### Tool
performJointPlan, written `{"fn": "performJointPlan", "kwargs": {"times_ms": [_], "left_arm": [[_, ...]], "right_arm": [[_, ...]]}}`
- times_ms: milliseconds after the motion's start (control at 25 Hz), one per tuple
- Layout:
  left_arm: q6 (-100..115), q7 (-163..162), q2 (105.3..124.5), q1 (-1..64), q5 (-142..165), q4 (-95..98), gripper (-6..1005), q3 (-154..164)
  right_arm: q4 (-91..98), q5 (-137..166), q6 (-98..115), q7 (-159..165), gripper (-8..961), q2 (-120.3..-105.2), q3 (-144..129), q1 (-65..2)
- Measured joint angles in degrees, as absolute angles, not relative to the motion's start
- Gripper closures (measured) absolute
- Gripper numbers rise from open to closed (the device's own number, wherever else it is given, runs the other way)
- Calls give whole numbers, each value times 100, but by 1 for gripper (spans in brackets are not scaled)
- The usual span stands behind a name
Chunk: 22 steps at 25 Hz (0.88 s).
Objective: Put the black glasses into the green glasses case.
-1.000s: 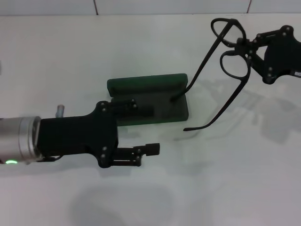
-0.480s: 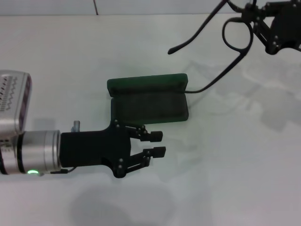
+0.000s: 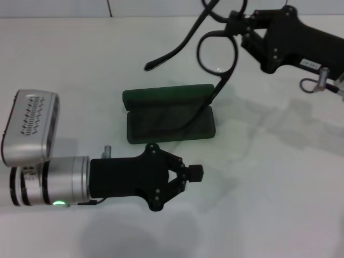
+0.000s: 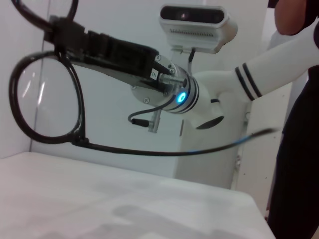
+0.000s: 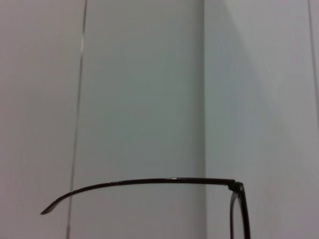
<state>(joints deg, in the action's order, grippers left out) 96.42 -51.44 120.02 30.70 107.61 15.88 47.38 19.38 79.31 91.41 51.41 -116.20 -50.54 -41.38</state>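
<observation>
White surface [image 3: 279,188] carries the green glasses case [image 3: 169,115], lying open near the middle with its lid raised at the far edge. Above and behind it, the right tool [image 3: 240,29] pinches the black glasses [image 3: 216,51] at the frame, holding them in the air; one temple arm hangs down over the case's right end. The left tool [image 3: 194,173] hovers just in front of the case, fingers pressed together on nothing.

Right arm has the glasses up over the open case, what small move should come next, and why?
Probably lower them a little toward the tray. The right gripper holds the black glasses at the bridge, lifted above the open green glasses case, one temple already over it. The left gripper waits in front of the case.
</observation>
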Motion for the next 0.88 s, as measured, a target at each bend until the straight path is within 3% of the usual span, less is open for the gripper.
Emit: {"fn": "performJointPlan", "kwargs": {"times_ms": [320,880], "left_arm": [[9642,-5187,12008,3282,10576,1357,1001,4735],[9675,-5181,12010,3391,10399,1327,999,4712]], "right_arm": [[1336,7918,9245,5104,915,-11621,-5301,-4418],[1211,7954,9127,5092,916,-11619,-5718,-4351]]}}
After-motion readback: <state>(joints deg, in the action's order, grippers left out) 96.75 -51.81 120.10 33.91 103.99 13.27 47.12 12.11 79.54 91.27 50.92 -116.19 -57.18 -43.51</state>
